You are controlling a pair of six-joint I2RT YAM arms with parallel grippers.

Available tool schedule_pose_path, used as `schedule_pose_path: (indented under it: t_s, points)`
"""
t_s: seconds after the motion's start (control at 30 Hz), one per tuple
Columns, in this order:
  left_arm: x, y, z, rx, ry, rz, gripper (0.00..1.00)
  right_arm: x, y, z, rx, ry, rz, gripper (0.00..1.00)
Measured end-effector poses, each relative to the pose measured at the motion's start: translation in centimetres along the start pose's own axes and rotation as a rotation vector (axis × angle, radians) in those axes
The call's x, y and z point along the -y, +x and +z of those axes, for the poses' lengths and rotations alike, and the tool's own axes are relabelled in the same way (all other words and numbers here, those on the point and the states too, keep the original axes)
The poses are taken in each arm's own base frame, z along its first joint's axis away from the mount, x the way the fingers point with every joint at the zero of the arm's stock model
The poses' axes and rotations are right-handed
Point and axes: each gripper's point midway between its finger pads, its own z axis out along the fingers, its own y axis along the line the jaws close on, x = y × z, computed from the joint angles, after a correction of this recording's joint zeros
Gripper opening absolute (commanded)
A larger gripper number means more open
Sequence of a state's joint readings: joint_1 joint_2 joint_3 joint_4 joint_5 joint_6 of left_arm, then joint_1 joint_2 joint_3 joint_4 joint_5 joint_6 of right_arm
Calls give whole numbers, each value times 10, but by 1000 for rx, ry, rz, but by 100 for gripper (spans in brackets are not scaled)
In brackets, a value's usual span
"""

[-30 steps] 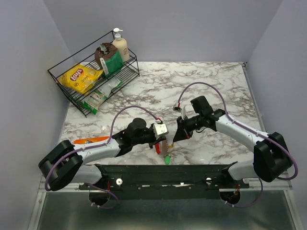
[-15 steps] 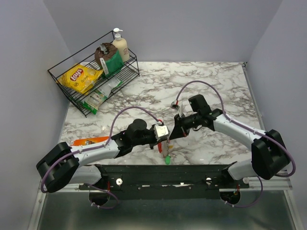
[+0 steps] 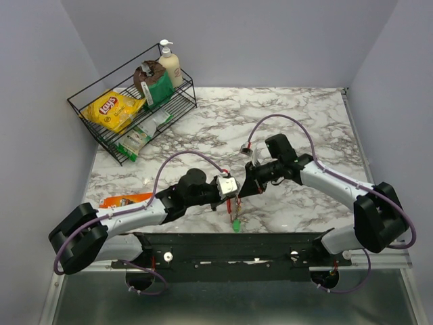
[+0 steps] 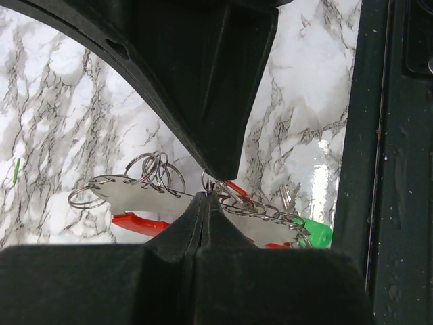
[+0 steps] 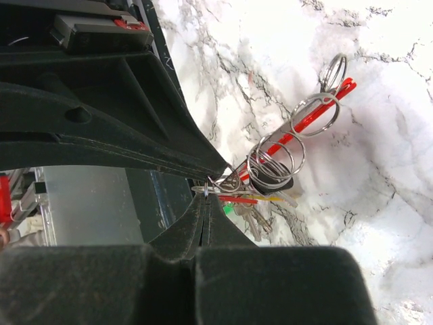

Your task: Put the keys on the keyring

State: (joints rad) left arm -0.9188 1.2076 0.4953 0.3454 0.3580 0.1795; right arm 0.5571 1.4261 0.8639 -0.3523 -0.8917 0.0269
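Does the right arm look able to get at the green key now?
Likely yes: the green key lies uncovered close by the right gripper, though its jaws are shut on the keyring.

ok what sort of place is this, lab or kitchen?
Probably a lab test cell: plain grey walls box in a marble-patterned table, two arms are bolted at its near edge, and a wire rack holds snacks.
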Motion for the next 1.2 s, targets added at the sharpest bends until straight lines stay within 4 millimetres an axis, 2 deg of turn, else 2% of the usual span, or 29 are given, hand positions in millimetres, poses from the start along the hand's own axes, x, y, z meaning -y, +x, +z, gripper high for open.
schedule_pose_path:
  t_s: [0.2,0.43,0.57,0.83,1.2]
  points:
    - [-2,-5,-3,25,-20,6,0,-4,-2,-5,27,11,-31,1]
    - [-5,-2,-6,48,-56,1,0,-26,-19,-25,143,27,-155,1]
    - [-7,-4,-11,70,-80,5,0,-32,-23,-32,182,39,-196,1]
    - [-8,-9,-20,120,-110,13,0,-27,-13,-27,164,39,-177,1]
    - [-8,-18,-21,181,-116,4,0,-26,-13,-25,158,25,-184,1]
